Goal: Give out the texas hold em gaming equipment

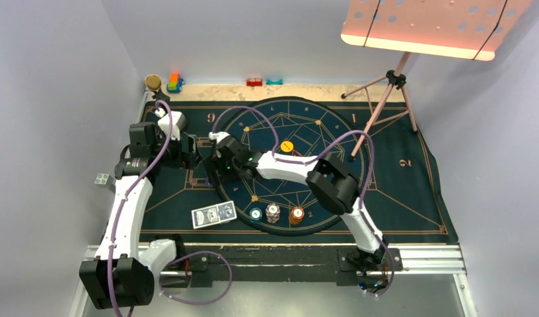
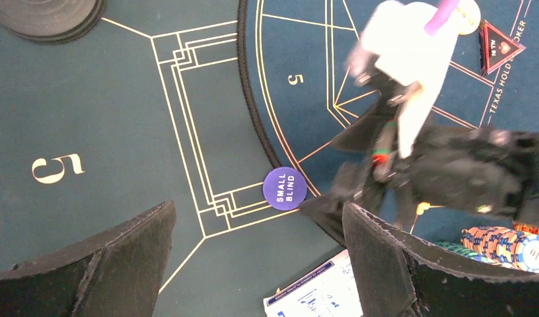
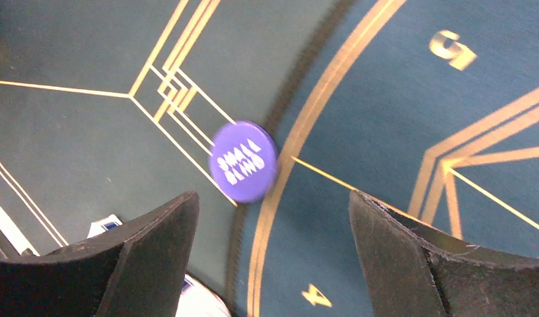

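A purple "SMALL BLIND" chip (image 2: 285, 188) lies on the edge of the mat's round centre field; it also shows in the right wrist view (image 3: 244, 162). My left gripper (image 2: 260, 264) is open and empty just short of the chip. My right gripper (image 3: 273, 257) is open and empty, hovering beside the chip. In the top view the left gripper (image 1: 194, 158) and right gripper (image 1: 214, 173) are close together. Blue-backed cards (image 1: 214, 214) lie near the front, with teal (image 1: 255, 213), white-red (image 1: 273, 212) and orange (image 1: 296, 214) chip stacks beside them. A yellow chip (image 1: 287, 146) and a red triangular marker (image 2: 498, 46) sit in the centre field.
Toy blocks (image 1: 175, 82) and a black stand with a cork top (image 1: 152, 82) stand at the back left, off the mat. A tripod (image 1: 386, 99) carrying a pink board stands at the back right. The right arm (image 2: 465, 172) crosses the left wrist view.
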### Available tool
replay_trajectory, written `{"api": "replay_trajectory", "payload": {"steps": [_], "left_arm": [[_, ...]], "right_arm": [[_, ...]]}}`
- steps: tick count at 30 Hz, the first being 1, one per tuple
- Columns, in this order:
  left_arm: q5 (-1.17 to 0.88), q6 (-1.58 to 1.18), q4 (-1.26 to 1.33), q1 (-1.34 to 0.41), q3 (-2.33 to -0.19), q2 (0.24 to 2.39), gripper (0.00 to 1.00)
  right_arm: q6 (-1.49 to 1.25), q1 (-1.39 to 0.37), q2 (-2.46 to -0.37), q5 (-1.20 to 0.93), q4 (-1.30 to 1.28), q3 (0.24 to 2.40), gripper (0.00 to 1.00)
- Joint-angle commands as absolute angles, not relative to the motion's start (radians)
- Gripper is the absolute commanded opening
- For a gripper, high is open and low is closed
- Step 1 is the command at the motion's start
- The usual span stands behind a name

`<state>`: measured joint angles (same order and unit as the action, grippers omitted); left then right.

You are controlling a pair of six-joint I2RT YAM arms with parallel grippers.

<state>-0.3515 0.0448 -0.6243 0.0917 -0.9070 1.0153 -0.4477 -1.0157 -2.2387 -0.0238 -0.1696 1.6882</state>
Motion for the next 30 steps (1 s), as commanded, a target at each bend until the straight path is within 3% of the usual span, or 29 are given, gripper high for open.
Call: {"api": "replay_trajectory", "payload": {"steps": [1,6,11,17,23,30], "left_arm": [[-0.379,0.039,-0.617,0.102,-0.922,1.009,1.00],[-0.399,0.058,-0.615,0.102,-0.912,1.021,1.00],[-0.424,0.069,-0.619,0.102,-0.908,1.029,1.00],[-0.438,0.071,-0.616,0.102,-0.906,1.034,1.00],[-0.440,0.071,-0.616,0.101,-0.905,1.036,1.00],[-0.439,0.071,-0.616,0.102,-0.905,1.037,1.00]], "right_arm": [[-0.422,-0.934,-2.049,0.010,-0.116,1.530,0.88],[-0.415,-0.823,-1.909,0.106,-0.137,1.381,0.84],[-0.398,-0.727,-1.913,0.228,-0.241,1.363,0.81],[-0.379,-0.714,-1.944,0.325,-0.276,1.368,0.75],[-0.401,-0.711,-1.969,0.311,-0.275,1.365,0.62],[-0.417,-0.702,-1.958,0.322,-0.282,1.320,0.60]]}}
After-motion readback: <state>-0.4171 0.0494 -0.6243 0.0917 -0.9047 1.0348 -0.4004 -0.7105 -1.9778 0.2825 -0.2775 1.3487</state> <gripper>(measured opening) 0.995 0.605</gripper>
